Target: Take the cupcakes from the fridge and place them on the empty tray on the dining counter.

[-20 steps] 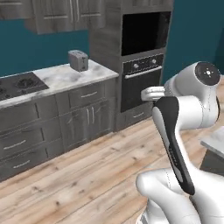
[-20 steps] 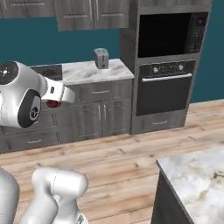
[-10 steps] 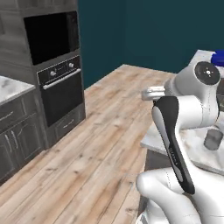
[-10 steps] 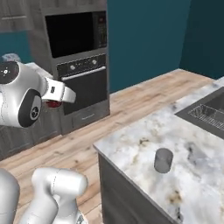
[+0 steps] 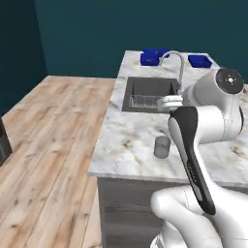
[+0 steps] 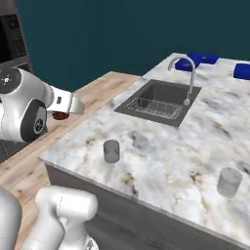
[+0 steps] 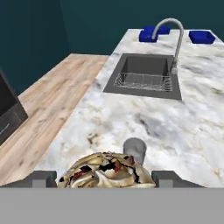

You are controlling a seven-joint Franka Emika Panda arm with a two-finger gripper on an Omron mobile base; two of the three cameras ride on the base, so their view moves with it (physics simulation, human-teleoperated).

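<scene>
My gripper (image 7: 105,178) is shut on a cupcake (image 7: 104,168), whose brown and cream top bulges between the two dark fingertips (image 7: 43,177). The hand (image 5: 167,100) hangs above the near end of the dining counter (image 5: 127,141), and from the other side it sits left of the counter's corner (image 6: 62,111). The white-grey marble top (image 6: 166,146) stretches away from me. Blue trays (image 7: 153,33) (image 7: 202,37) lie at its far end (image 5: 154,56) (image 6: 197,59), too distant to tell which is the empty one. The fridge is out of view.
A sunken sink (image 7: 146,76) with a rack and a curved faucet (image 7: 175,39) sits mid-counter. A grey cup (image 7: 135,149) (image 5: 162,147) stands just ahead of the hand; a clear glass (image 6: 229,181) is at the near right. A dark oven (image 7: 8,113) is to the left, across a wooden floor.
The whole picture has swung: the base turned from the oven wall to face the island. The arm keeps its folded pose with the cupcake held.
</scene>
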